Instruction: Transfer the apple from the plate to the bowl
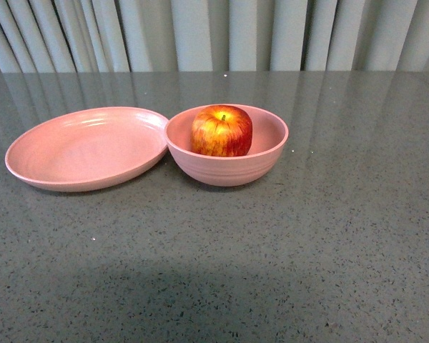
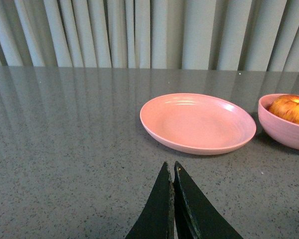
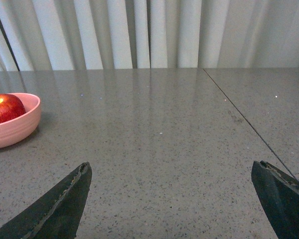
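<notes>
Pink plastic, 2 pieces of it, sits on the speckled grey table: the shallow oval plate and the deeper ridged bowl, whose rims touch or very nearly touch in the front view. The apple, red with yellow streaks and its short stem up, rests inside the bowl, upright, with its top standing above the rim. The plate holds nothing.

Neither arm shows in the front view. The left gripper is held low over the table and aimed across it, its 2 dark fingers pressed together to a single point with nothing between them. Ahead of those fingertips and slightly to one side lies the plate, apart from them with bare table between; the bowl with the apple is beside the plate, to its right, cut by the picture border.

The right gripper is also held low and level, its 2 fingers spread wide apart and gripping nothing. Open grey table fills the room between and ahead of them. The bowl and apple sit well off to the side of 1 finger, apart from it. A thin seam in the tabletop runs toward the other finger. Pale pleated curtains close off the table's far edge.
</notes>
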